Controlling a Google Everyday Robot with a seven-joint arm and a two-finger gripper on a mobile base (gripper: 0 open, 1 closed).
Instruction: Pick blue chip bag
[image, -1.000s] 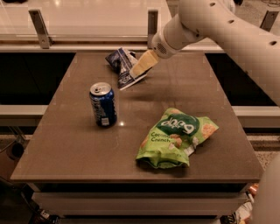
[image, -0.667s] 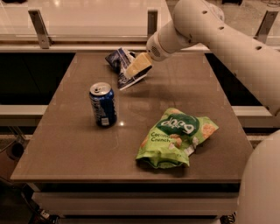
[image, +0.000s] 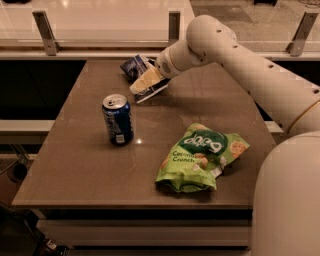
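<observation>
The blue chip bag (image: 133, 65) is a small, wrinkly navy foil bag with white print, lying at the far middle of the brown table (image: 85, 165). My gripper (image: 143, 83) reaches in from the right on a white arm and sits right over the bag, covering its middle. Part of the bag shows behind the gripper and part shows below it. The bag still lies on the table.
A blue soda can (image: 117, 119) with a silver top stands upright left of centre. A larger bright green snack bag (image: 200, 156) lies front right. A rail with metal posts (image: 174, 26) runs behind the table. My white arm (image: 260, 75) crosses the right side.
The gripper has moved left and down, closer over the blue chip bag. The arm has swung further into view. The can and green bag have not moved.
</observation>
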